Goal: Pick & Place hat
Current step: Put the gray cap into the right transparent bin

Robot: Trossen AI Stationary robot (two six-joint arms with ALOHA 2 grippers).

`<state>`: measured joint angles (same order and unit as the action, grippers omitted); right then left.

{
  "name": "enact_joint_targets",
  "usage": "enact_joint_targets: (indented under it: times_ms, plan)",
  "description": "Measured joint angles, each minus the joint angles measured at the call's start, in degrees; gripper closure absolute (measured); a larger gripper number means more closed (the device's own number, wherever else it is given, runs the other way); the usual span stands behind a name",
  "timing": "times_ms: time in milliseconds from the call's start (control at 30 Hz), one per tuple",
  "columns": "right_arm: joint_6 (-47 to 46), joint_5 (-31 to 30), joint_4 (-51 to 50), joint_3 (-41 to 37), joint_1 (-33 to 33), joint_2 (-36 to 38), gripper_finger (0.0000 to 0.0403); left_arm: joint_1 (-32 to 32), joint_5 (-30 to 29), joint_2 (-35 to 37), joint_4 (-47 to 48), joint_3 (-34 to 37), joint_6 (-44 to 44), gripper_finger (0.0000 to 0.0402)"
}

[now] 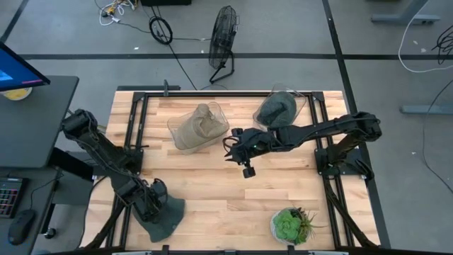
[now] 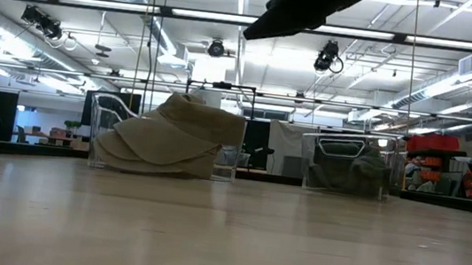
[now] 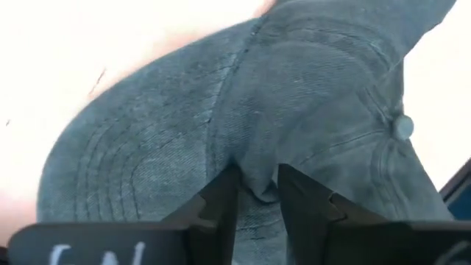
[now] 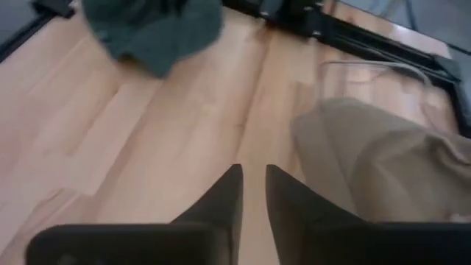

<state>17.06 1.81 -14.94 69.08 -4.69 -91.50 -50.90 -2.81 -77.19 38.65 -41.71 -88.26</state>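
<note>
A dark grey-green cap lies on the table near its near-left corner, and it fills the left wrist view. My left gripper is down on it and part open about its cloth. My right gripper hangs over the middle of the table with nothing between its fingers, which are close together. It also shows at the top of the low view. A beige hat sits in a clear bin. Dark green hats sit in a second clear bin. My left gripper has a raised fold of the cap's crown cloth between its two fingers, near where the crown meets the stitched brim. The fingers come from above, slanting down. The cap rests on the table below them.
The clear bin with the beige hat stands at the far middle of the table. The bin with dark hats is at the far right. A potted green plant stands near the near-right edge. Bare wood lies between the arms.
</note>
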Motion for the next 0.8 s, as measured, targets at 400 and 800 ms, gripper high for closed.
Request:
enact_joint_targets:
  times_ms: [400,800]
  plan:
    - [0.1,2.6,4.0,0.0,-1.8,-1.2,0.0206,1.3,-2.3,-2.0,-1.0,0.0,7.2,0.0284]
    - [-5.0,3.1,12.6,0.1,-4.3,-2.5,0.0188,6.2,-10.4,-2.0,1.0,-4.0,24.7,0.0397]
